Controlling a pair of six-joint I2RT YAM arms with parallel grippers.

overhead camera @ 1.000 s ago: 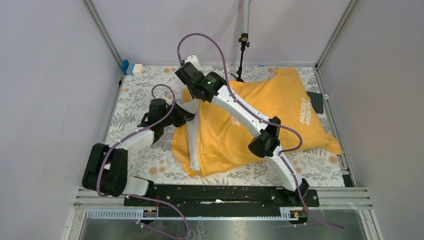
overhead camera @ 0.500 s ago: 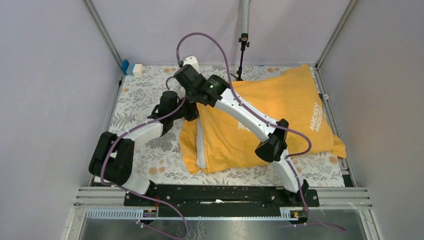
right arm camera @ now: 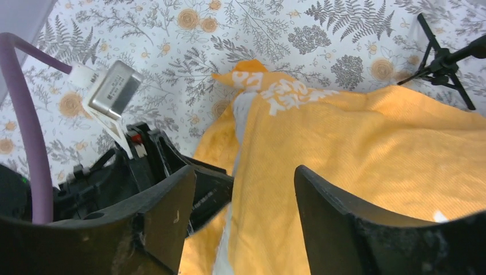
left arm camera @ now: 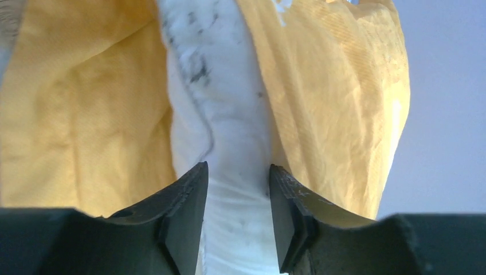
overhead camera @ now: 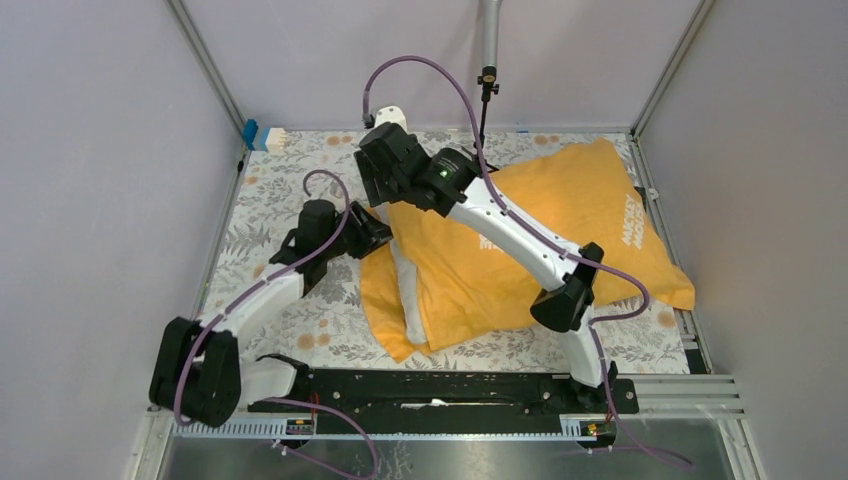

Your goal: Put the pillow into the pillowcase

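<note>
Finding: the pillowcase (overhead camera: 560, 215) lies flat across the right half of the floral table surface (overhead camera: 270, 200). Its closed end reaches the right edge and its open mouth faces left, near the centre of the surface. The pillow (overhead camera: 404, 290) is almost wholly inside; only a narrow white strip shows along the mouth, running from the far side towards the near edge. In my judgement the case lies this way so that both arms can work the mouth from the left and draw the cloth over the last exposed edge. The task appears nearly complete, with only that strip to cover. The left gripper (left arm camera: 238, 169) sits level at the mouth with its claw apart. The white strip lies in the gap and orange cloth flanks it on both sides. No pinch on the fabric is evident, though contact at the pads cannot be ruled out. The left arm runs from its base at the near-left corner, elbow low, forearm stretched towards the centre. The right gripper (right arm camera: 240, 172) hovers above the far-left corner of the pillowcase, claw wide apart and holding nothing, pointing down at the cloth. The right arm rises from its base at the near edge, bends at the elbow over the case's near hem, and crosses the case diagonally towards the far left.
</note>
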